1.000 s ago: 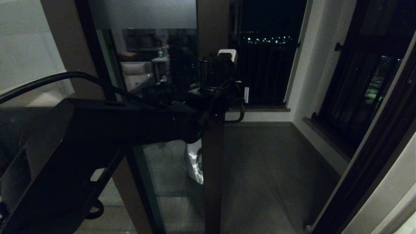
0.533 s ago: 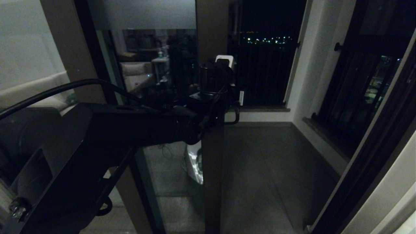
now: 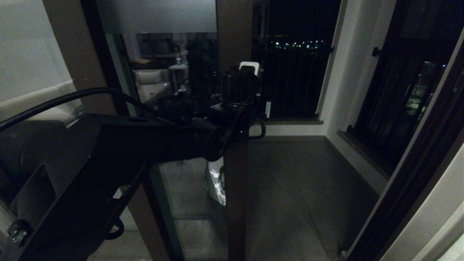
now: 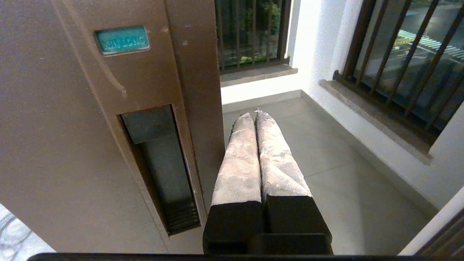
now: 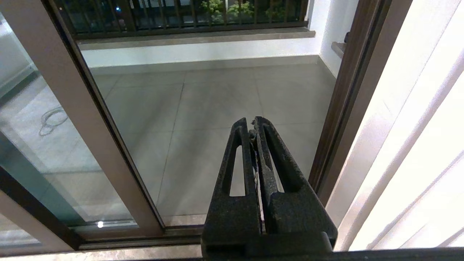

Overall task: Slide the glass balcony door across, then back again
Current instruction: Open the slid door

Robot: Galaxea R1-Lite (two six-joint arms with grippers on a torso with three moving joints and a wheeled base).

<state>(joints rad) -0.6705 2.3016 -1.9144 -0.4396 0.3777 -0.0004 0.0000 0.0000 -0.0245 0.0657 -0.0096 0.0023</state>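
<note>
Shows the door (image 3: pixel 235 40) at centre of the head view: brown stile running from top edge to bottom edge, glass to its left, a frosted band (image 3: pixel 156 16) across the upper left. Leaves an open gap to the right of the stile, with grey floor (image 3: pixel 301 181) filling the lower middle and a barred window (image 3: pixel 293 72) at upper centre. Picks up a sofa (image 3: pixel 150 81) and dim furniture in the glass, upper left of centre, and a white object (image 3: pixel 216 179) low behind the glass, just left of the stile.

Reaches in from the lower left with the left arm (image 3: pixel 145 139), a cable (image 3: pixel 72 95) arching over it. Puts the left gripper (image 3: pixel 242 85) at mid-height against the stile's right edge. Seen from the left wrist: left gripper (image 4: pixel 254 114) with fingers (image 4: pixel 239 166) pressed together, pinching nothing, just beside the door (image 4: pixel 65 145) on its open side; cannot tell whether touching it. Shows the handle (image 4: pixel 159 170) as a dark slot sunk in the stile, ribbed at one end, near the fingers but apart from them, with a small teal label (image 4: pixel 122 39) further along the stile.

Keeps the right gripper (image 5: pixel 252 121) parked low before the doorway, fingers closed on each other, holding nothing.
</note>
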